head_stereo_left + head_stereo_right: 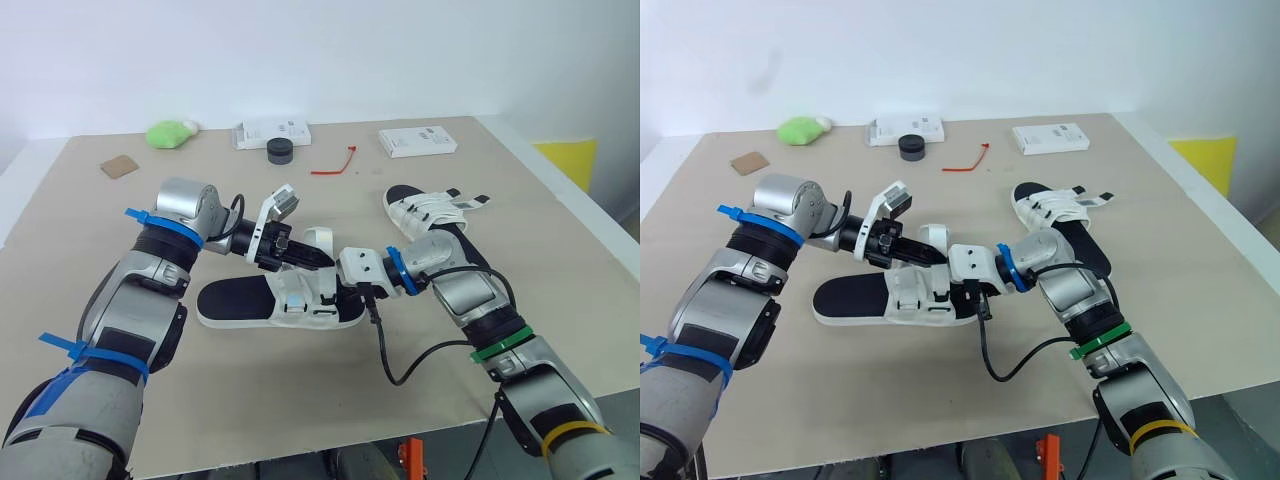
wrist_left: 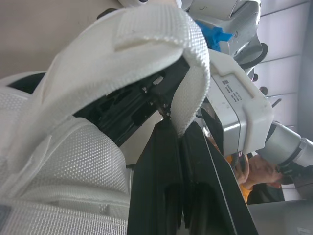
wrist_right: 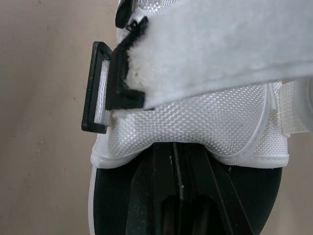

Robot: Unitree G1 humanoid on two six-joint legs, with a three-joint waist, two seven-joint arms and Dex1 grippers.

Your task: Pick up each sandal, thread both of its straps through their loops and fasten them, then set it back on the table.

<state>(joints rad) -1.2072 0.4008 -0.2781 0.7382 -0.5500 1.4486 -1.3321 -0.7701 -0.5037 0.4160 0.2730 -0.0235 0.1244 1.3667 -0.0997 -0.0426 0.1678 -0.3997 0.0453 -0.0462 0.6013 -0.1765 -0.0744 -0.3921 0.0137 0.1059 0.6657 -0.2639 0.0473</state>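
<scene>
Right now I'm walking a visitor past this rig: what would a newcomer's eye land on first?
The near sandal in the middle of the table, worked from both sides: the left gripper pinches its white strap, arched into a loop, and the right gripper sits close against the upper. Then the second sandal, to the right and farther back, with strap ends sticking out.

A beige table stands against a white wall. Along its far edge, a green lump lies towards the left, with a small brown card nearer and further left, apart from it. Near the middle sits a flat white box, and a short black cylinder stands just in front of it. A thin red tie lies to the right of the cylinder, and a second white box lies beyond that. Off the table's right edge shows a yellow panel.
</scene>
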